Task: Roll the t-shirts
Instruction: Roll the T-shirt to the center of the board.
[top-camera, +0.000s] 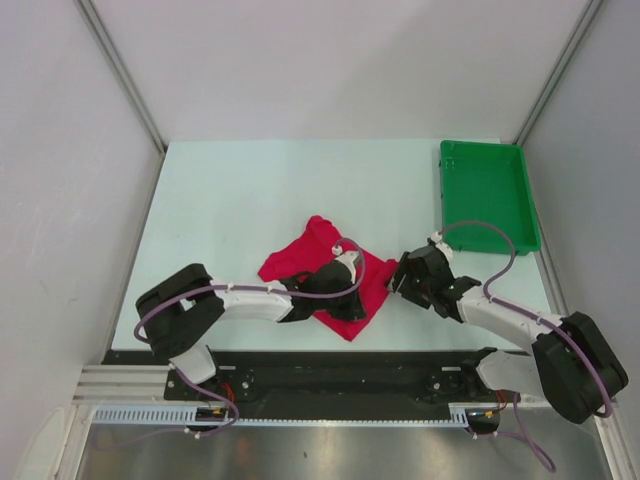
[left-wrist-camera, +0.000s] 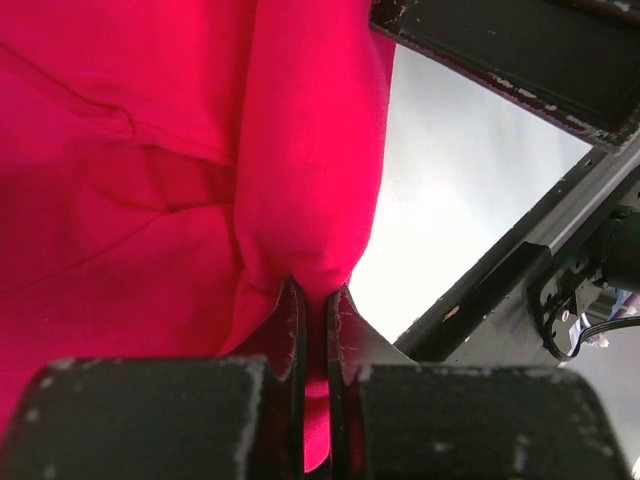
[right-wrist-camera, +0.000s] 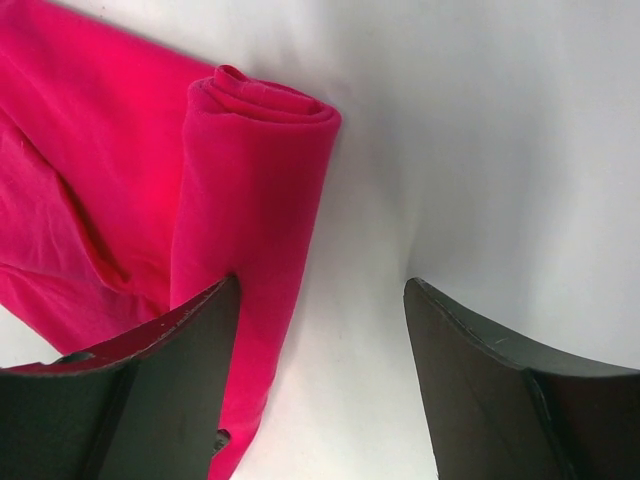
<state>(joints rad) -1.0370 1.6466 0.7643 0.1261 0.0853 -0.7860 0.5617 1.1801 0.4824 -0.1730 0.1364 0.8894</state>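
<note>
The crimson-red cotton t-shirt (top-camera: 292, 263) lies partly rolled near the middle of the pale tabletop (top-camera: 230, 195), well apart from the green plastic tray (top-camera: 446, 190). The left hand (left-wrist-camera: 316, 292) is clamped on a fold of it. The right hand (right-wrist-camera: 320, 300) stands spread open, with the rolled edge beside one finger.

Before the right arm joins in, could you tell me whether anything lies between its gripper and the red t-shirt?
Nothing visible does. The right gripper is open beside the t-shirt, at its rolled edge, with part of that edge between its jaws. The left gripper pinches the cloth elsewhere.
</note>
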